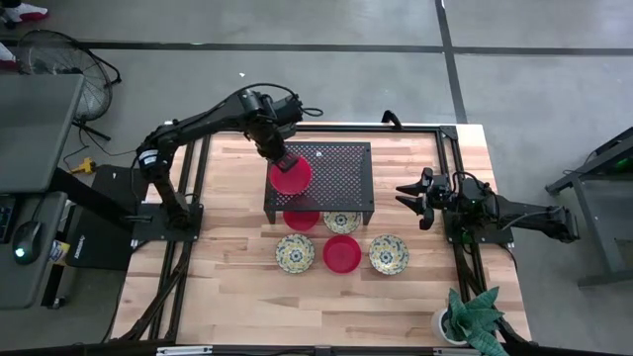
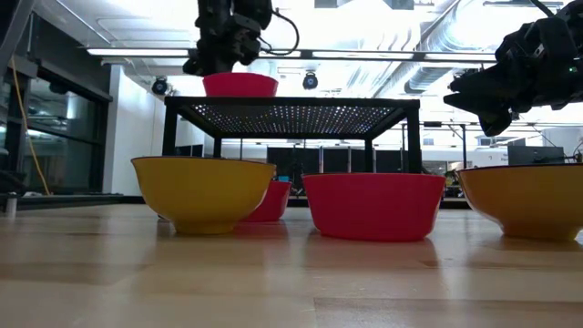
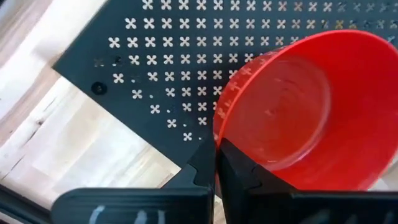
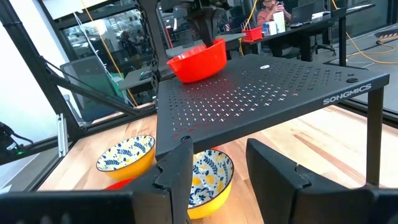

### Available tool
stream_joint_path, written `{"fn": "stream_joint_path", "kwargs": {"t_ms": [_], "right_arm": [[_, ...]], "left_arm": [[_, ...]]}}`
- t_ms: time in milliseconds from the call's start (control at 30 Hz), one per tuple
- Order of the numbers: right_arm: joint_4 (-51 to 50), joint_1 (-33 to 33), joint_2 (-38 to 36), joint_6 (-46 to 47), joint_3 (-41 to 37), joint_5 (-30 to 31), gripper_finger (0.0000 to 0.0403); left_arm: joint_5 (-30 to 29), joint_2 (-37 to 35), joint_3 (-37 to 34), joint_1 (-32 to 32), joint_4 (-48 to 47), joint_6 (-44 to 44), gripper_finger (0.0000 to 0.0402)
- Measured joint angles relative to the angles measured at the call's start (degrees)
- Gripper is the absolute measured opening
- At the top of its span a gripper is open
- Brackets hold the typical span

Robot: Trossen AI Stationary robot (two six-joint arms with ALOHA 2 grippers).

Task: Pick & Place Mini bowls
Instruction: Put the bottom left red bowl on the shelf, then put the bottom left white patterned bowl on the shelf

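Observation:
A red mini bowl [image 1: 291, 176] is at the near-left corner of a black perforated shelf [image 1: 341, 163], with my left gripper [image 1: 280, 158] shut on it. The other mini bowls rest on their bases on the wooden table. A red one [image 1: 302, 220] and a floral one [image 1: 341, 222] sit under the shelf's near edge. In front of them stand a floral bowl [image 1: 295, 253], a red bowl [image 1: 342, 253] and another floral bowl [image 1: 389, 254]. My right gripper [image 1: 407, 198] waits open at the table's right side, level, touching nothing. My left gripper pinches the red bowl's rim [image 3: 216, 132], one finger [image 3: 239, 168] inside the bowl and the other [image 3: 202, 169] outside. The fingers come steeply from above. The bowl [image 4: 199, 59] is tilted, its base at the shelf top; I cannot tell whether it touches.
The shelf [image 2: 291, 114] stands on four legs at the table's middle, with free room on its top toward the right and far sides. A potted plant [image 1: 473, 314] stands at the near right corner. Bare wood lies along the table's near edge.

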Motion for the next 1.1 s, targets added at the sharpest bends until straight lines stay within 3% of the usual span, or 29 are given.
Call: {"fn": "stream_joint_path", "kwargs": {"t_ms": [633, 1100], "right_arm": [[0.0, 0.0, 0.0, 0.0, 0.0, 0.0, 0.0138], [0.0, 0.0, 0.0, 0.0, 0.0, 0.0, 0.0138]], "left_arm": [[1.0, -0.2, 0.1, 0.0, 0.8, 2.4, 0.0029], [-0.8, -0.2, 0.1, -0.3, 0.8, 5.8, 0.0116]]}}
